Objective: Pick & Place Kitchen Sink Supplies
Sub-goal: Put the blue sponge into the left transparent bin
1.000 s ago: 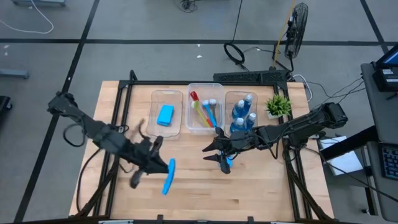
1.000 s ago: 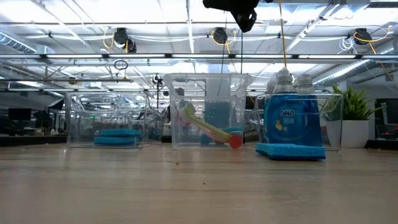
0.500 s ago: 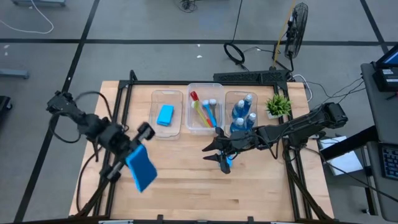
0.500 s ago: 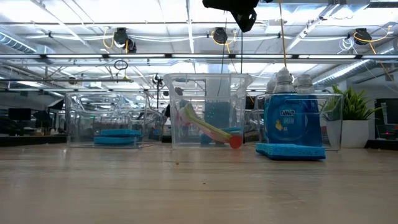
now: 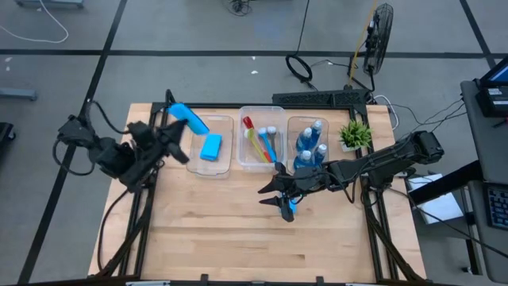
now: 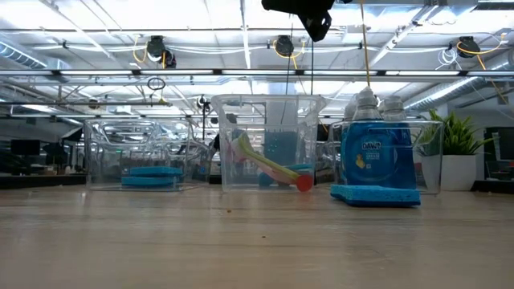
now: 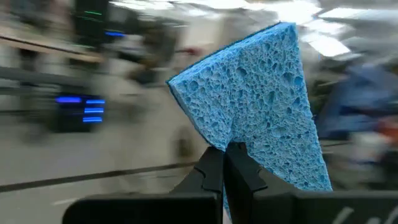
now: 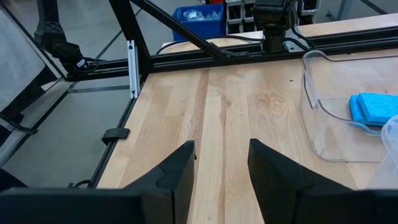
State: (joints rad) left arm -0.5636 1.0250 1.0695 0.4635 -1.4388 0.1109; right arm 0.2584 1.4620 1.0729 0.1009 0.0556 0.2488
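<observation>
My left gripper (image 5: 176, 125) is shut on a flat bright-blue sponge (image 5: 190, 119), raised over the table's far left beside the left clear tub (image 5: 198, 163). The wrist view shows that sponge (image 7: 261, 106) sticking out past my left gripper (image 7: 224, 163). Another sponge (image 5: 210, 147) lies flat in that tub. Brushes (image 5: 260, 141) lean in the middle tub and blue bottles (image 5: 311, 143) stand in the right tub. A further sponge (image 6: 375, 195) lies flat on the table in front of the bottles. My right gripper (image 8: 221, 168) hangs open above the table's middle, holding nothing. My left gripper pinches the sponge between its two fingers at one edge (image 7: 227, 147), its two broad faces against the fingers. The fingers lie about level, pointing toward the far right. The sponge is lifted clear of the table and stands out beyond the fingertips, tilted.
A small green potted plant (image 5: 355, 133) stands at the far right next to the bottle tub. Black frame rails (image 5: 151, 159) run along the table's left, right and far edges. Bare wood (image 5: 238, 238) stretches across the near half.
My left gripper has swung up and toward the table's far edge, tipping from pointing down to about level. It stays shut on the sponge, which has gone from well up over the near-left area to higher still beside the left tub.
</observation>
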